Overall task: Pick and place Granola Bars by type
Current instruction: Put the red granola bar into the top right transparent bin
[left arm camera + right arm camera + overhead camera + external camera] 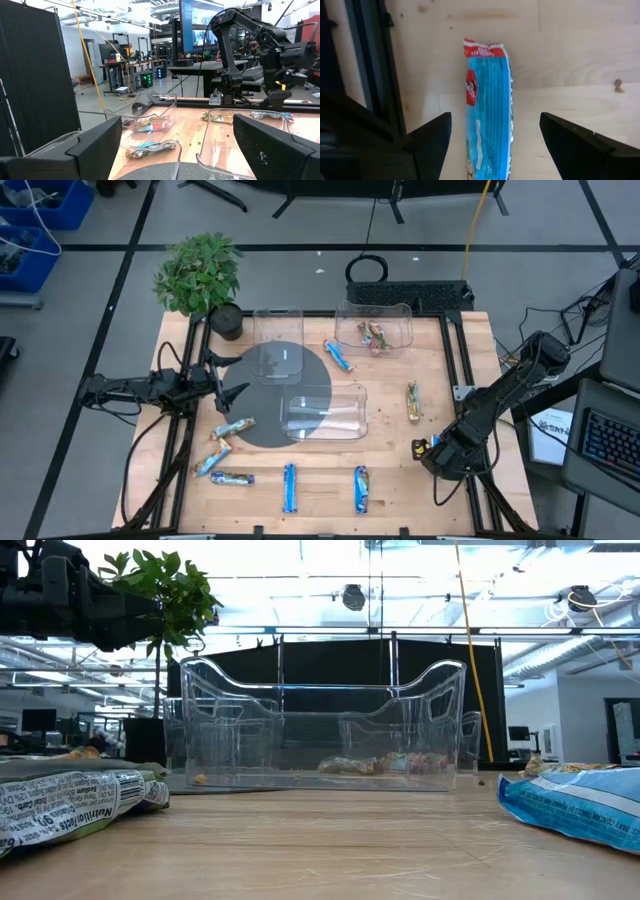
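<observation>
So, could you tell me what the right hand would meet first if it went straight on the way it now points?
Probably the blue wrapped granola bar on the wooden table; the open right hand straddles it.

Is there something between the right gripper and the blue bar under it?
Nothing visible. The right gripper hangs open directly above the blue bar, which lies alone on bare wood of the table between the fingers.

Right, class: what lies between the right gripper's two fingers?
A blue granola bar, flat on the wooden table, touching neither finger of the right gripper; the right wrist view shows it.
</observation>
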### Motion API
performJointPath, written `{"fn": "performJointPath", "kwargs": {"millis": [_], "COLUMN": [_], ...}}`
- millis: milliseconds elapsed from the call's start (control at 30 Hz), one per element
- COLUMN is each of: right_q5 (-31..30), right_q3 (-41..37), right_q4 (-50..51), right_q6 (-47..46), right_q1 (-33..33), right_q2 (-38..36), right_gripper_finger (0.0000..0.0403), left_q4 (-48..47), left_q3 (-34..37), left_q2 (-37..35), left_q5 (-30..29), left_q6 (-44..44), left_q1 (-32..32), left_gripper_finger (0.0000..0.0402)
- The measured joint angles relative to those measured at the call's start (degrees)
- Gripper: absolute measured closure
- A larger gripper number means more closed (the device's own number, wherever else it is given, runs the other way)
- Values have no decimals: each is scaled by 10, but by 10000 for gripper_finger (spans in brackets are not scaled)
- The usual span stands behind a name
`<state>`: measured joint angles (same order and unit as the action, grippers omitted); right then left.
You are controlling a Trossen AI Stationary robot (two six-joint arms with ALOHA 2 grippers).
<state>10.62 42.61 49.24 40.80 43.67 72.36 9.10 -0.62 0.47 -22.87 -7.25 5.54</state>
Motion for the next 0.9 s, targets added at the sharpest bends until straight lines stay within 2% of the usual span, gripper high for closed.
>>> {"fn": "performJointPath", "kwargs": {"millis": [600,733,900], "right_q5": [0,0,0], "right_q3": [-40,-46,-52], "right_q4": [-57,-67,-75], "right_q6": [-9,-6,-11], "right_q1": [-5,-9,-9], "right_q2": [32,32,32], "right_gripper_finger": [108,132,183], "left_q4": [0,0,0], "left_q3": [0,0,0], "left_q2": [0,0,0], "left_q5": [0,0,0], "left_q6": [0,0,0], "left_q1": [0,0,0], "left_gripper_finger": [23,23,23]}}
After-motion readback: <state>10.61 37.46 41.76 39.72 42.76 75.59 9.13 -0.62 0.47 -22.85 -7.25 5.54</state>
